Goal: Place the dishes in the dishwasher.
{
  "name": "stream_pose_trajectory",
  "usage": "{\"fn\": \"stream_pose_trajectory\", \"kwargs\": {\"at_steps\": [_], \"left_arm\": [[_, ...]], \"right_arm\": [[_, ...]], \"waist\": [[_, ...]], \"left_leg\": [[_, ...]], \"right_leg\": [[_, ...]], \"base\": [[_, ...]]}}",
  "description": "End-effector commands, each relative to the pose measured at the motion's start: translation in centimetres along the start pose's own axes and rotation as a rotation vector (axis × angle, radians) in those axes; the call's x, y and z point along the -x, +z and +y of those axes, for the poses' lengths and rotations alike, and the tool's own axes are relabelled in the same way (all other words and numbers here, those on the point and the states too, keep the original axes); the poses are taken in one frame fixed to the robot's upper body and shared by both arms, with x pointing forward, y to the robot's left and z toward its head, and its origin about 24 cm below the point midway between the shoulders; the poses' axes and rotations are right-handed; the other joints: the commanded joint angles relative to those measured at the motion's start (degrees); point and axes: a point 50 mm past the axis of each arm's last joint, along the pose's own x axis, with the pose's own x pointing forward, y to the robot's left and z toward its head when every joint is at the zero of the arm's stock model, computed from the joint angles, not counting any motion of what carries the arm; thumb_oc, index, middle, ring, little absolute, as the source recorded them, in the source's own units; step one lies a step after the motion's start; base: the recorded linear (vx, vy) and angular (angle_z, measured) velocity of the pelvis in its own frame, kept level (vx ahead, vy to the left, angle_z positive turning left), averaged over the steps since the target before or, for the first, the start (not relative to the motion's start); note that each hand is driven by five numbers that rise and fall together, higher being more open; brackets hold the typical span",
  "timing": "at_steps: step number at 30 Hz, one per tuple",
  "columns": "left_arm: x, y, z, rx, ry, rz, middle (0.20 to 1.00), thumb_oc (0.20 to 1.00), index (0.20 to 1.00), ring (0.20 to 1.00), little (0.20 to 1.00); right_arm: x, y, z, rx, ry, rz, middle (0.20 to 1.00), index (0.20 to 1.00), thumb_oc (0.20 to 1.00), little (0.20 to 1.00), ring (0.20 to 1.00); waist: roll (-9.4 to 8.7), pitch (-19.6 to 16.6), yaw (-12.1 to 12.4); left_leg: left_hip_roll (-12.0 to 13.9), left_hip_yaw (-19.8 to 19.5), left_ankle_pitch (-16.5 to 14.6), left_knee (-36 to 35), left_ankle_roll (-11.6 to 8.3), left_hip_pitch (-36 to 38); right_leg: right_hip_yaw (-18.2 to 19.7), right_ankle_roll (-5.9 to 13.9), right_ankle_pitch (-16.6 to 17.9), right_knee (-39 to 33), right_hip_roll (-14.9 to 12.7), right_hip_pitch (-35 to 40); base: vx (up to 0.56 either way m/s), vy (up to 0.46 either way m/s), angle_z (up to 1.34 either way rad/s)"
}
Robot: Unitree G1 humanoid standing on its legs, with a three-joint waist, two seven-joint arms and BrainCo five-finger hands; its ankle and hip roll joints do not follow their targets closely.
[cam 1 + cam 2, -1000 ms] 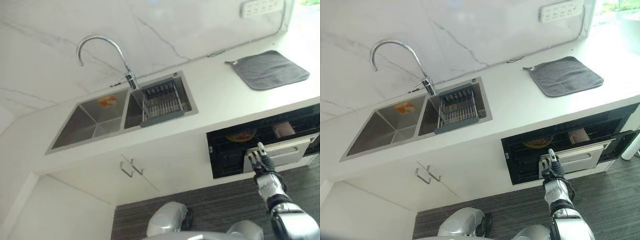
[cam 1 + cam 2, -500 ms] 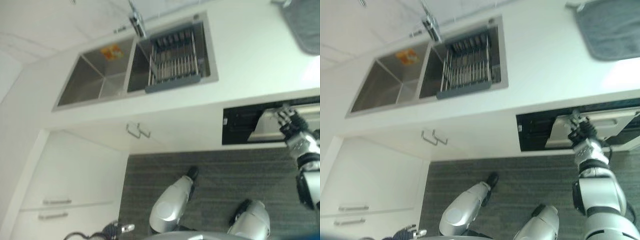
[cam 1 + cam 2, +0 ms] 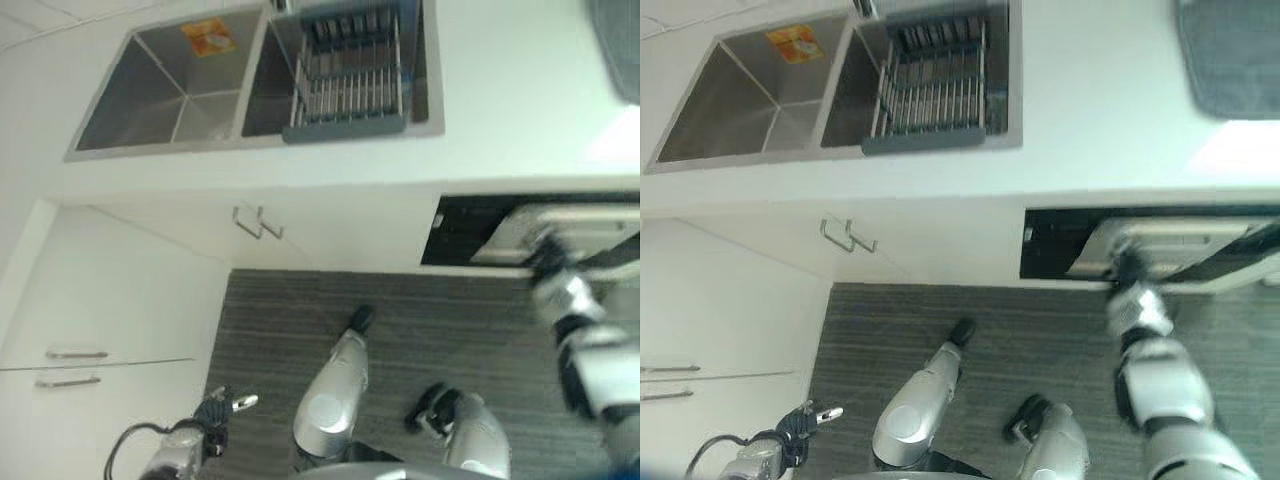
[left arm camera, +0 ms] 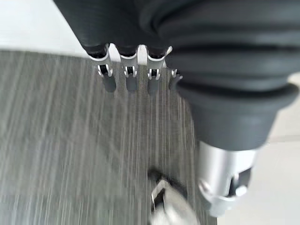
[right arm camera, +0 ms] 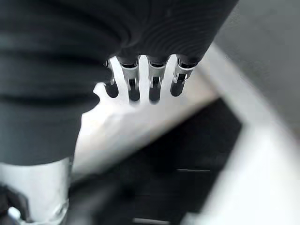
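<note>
Your left hand (image 3: 215, 412) hangs low at the left above the dark floor (image 3: 300, 300), well apart from the work; in its wrist view the fingers (image 4: 108, 82) point straight down, released and empty; above it stand the white cabinet doors (image 3: 130, 300); further along, the double sink (image 3: 170, 95) is set in the desk (image 3: 520, 110), with a dish rack (image 3: 345, 85) in its right basin; no dishes show there that you could tell; at the right, the dishwasher (image 3: 1060, 245) sits under the desk, its pale drawer front (image 3: 1170, 235) part way out; your right hand (image 3: 1130, 270) is at that front's lower edge; whether its fingers hook the edge or merely rest there, you cannot tell; I judge the step to be working the drawer, not loading; next, steady the hand and confirm your hold; mind the desk's overhang above the drawer; the floor before it gives open room.
</note>
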Motion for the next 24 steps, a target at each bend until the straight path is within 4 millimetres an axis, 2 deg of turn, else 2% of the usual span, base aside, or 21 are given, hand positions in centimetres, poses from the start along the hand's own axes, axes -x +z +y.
{"fn": "stream_pose_trajectory", "kwargs": {"at_steps": [1, 2, 3, 5, 6, 8, 11, 14, 15, 16, 20, 24], "left_arm": [[0.3, -1.1, 1.3, -0.051, 0.073, 0.032, 1.000, 1.000, 1.000, 1.000, 1.000], [0.4, -1.7, 1.0, -0.043, 0.074, 0.042, 1.000, 1.000, 1.000, 1.000, 1.000], [0.5, -2.3, 0.8, -0.042, 0.071, 0.050, 1.000, 1.000, 1.000, 1.000, 1.000], [0.7, -3.3, 0.4, -0.024, 0.070, 0.069, 1.000, 1.000, 1.000, 1.000, 1.000], [0.9, -4.0, 0.0, -0.006, 0.065, 0.080, 1.000, 1.000, 1.000, 1.000, 1.000], [1.1, -4.7, -0.2, 0.007, 0.063, 0.085, 1.000, 1.000, 1.000, 1.000, 1.000], [0.9, -4.0, -0.4, 0.064, 0.041, 0.047, 1.000, 1.000, 1.000, 1.000, 1.000], [0.5, -3.0, -1.1, 0.140, -0.023, 0.019, 1.000, 1.000, 1.000, 1.000, 1.000], [0.1, -2.4, -2.9, 0.209, -0.163, 0.039, 1.000, 1.000, 1.000, 1.000, 1.000], [0.2, -3.0, -4.1, 0.266, -0.237, 0.089, 1.000, 1.000, 1.000, 1.000, 1.000], [0.2, -3.4, -5.6, 0.270, -0.347, 0.133, 1.000, 1.000, 1.000, 1.000, 1.000], [0.1, -3.2, -6.8, 0.192, -0.412, 0.189, 1.000, 1.000, 1.000, 1.000, 1.000]], "right_arm": [[-0.4, 3.3, 1.9, 0.036, 0.087, -0.176, 1.000, 1.000, 1.000, 1.000, 1.000], [0.4, 1.2, -0.1, 0.055, 0.067, -0.145, 1.000, 1.000, 1.000, 1.000, 1.000], [0.9, 0.0, -1.2, 0.049, 0.045, -0.127, 1.000, 1.000, 1.000, 1.000, 1.000], [1.9, -2.0, -2.9, 0.069, 0.033, -0.079, 1.000, 1.000, 1.000, 1.000, 1.000], [2.7, -3.3, -4.5, 0.096, 0.013, -0.047, 1.000, 1.000, 1.000, 1.000, 1.000], [3.6, -4.7, -6.1, 0.084, -0.017, 0.002, 1.000, 1.000, 1.000, 1.000, 1.000], [5.2, -6.6, -8.8, 0.088, -0.102, 0.070, 1.000, 1.000, 1.000, 1.000, 1.000], [6.3, -8.1, -10.2, 0.070, -0.193, 0.131, 1.000, 1.000, 1.000, 1.000, 1.000], [8.2, -10.6, -12.4, 0.028, -0.327, 0.270, 1.000, 1.000, 1.000, 1.000, 1.000], [9.5, -12.0, -13.5, 0.065, -0.361, 0.372, 1.000, 1.000, 1.000, 1.000, 1.000], [12.1, -15.0, -14.5, 0.236, -0.339, 0.600, 1.000, 1.000, 1.000, 1.000, 1.000], [12.4, -16.0, -13.9, 0.308, -0.302, 0.656, 1.000, 1.000, 1.000, 1.000, 1.000]], "waist": [[0.17, -2.03, 0.03], [-0.18, -3.13, -1.18], [-0.80, -3.83, -2.12], [-1.98, -5.38, -3.92], [-2.87, -6.87, -5.57], [-3.75, -8.50, -7.34], [-4.98, -10.92, -9.98], [-5.56, -12.14, -11.43], [-6.17, -13.32, -13.48], [-6.29, -13.90, -14.55], [-6.53, -14.95, -16.61], [-6.59, -15.91, -17.94]], "left_leg": [[-1.43, 6.22, -1.66, -3.14, 5.29, 2.50], [-0.48, 7.27, -0.51, -4.26, 5.36, 2.95], [0.06, 8.15, -0.49, -5.32, 5.22, 3.93], [0.84, 9.90, -0.39, -7.04, 4.98, 5.41], [1.50, 11.65, -0.21, -8.22, 4.79, 6.39], [2.24, 13.74, -0.18, -9.45, 4.58, 7.55], [3.32, 17.37, -0.36, -11.44, 4.24, 9.13], [4.06, 19.80, -0.50, -13.33, 3.92, 10.56], [4.68, 21.90, -1.55, -14.06, 3.85, 12.22], [4.88, 23.03, -2.37, -14.24, 3.89, 13.34], [5.38, 25.76, -3.88, -14.56, 3.77, 15.86], [5.92, 27.59, -4.96, -14.66, 3.53, 17.56]], "right_leg": [[2.92, 0.93, 6.65, -7.46, 1.07, 4.29], [2.63, 0.95, 9.43, -11.17, 1.74, 5.33], [3.17, 1.25, 10.36, -13.64, 2.11, 6.46], [4.27, 1.85, 11.81, -17.49, 2.42, 8.02], [5.35, 2.41, 13.18, -20.22, 2.57, 8.95], [6.37, 3.09, 14.47, -22.59, 2.59, 9.75], [7.66, 4.40, 16.84, -26.44, 2.38, 10.54], [8.72, 5.22, 18.18, -28.74, 2.23, 10.81], [9.78, 5.82, 19.47, -30.49, 2.03, 10.79], [10.20, 6.12, 20.13, -31.60, 1.83, 11.03], [11.20, 7.05, 21.98, -34.53, 1.21, 12.00], [12.17, 7.56, 23.15, -36.95, 0.96, 12.94]], "base": [[-0.03, 0.056, -0.14], [-0.03, 0.088, -0.26], [-0.04, 0.104, -0.31], [0.04, 0.074, -0.49], [0.04, 0.106, -0.51], [0.01, 0.085, -0.48], [-0.06, 0.065, -0.43], [-0.13, 0.051, -0.40], [-0.22, 0.063, -0.53], [-0.20, 0.054, -0.36], [-0.07, -0.001, -0.57], [-0.03, -0.034, -0.31]]}}
